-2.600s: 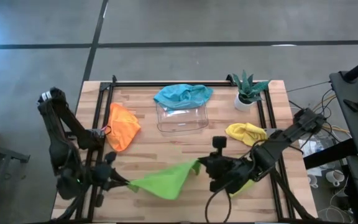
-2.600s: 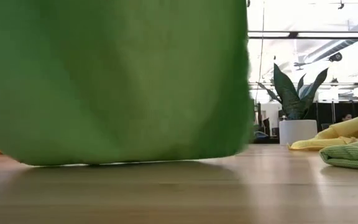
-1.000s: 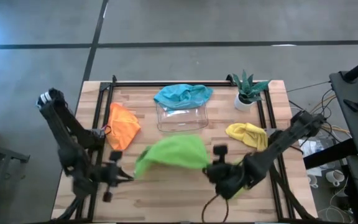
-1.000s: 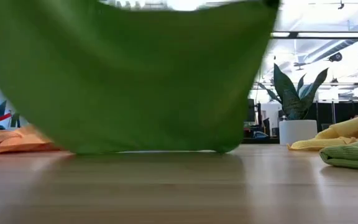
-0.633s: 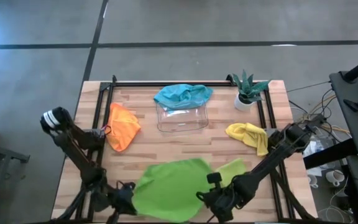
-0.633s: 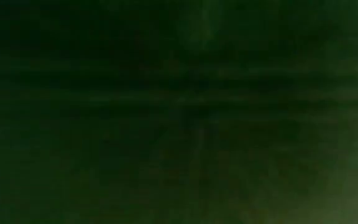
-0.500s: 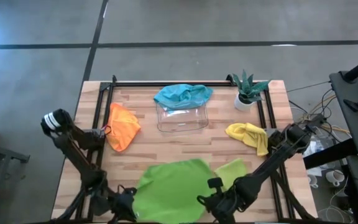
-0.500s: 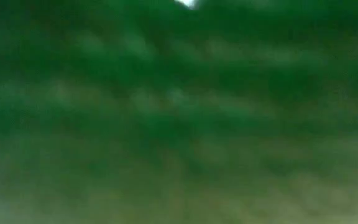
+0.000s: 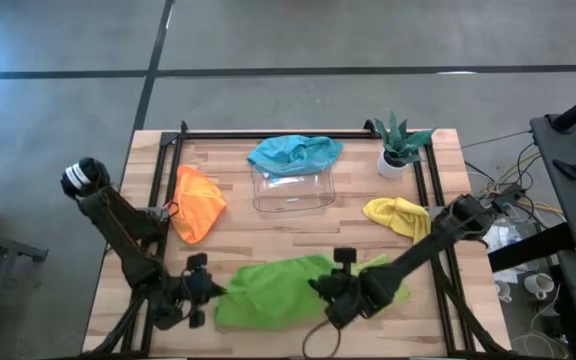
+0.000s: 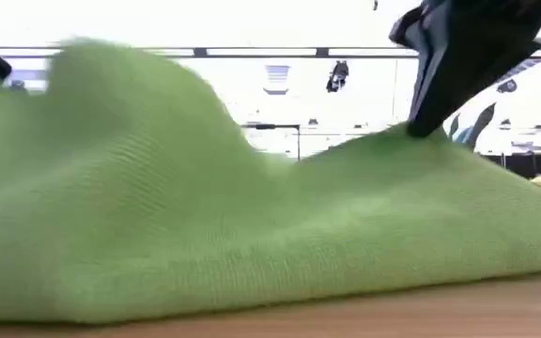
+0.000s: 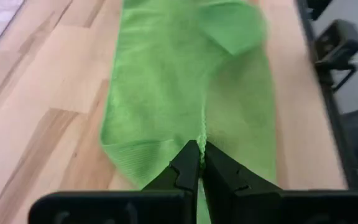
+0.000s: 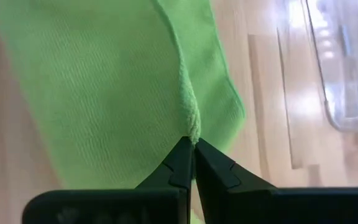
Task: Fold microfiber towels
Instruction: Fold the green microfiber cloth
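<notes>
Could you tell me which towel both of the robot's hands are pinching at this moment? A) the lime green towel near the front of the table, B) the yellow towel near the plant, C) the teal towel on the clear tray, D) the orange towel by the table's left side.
A: the left hand and the right hand are each shut on an edge of the lime green towel, as both wrist views confirm.
</notes>
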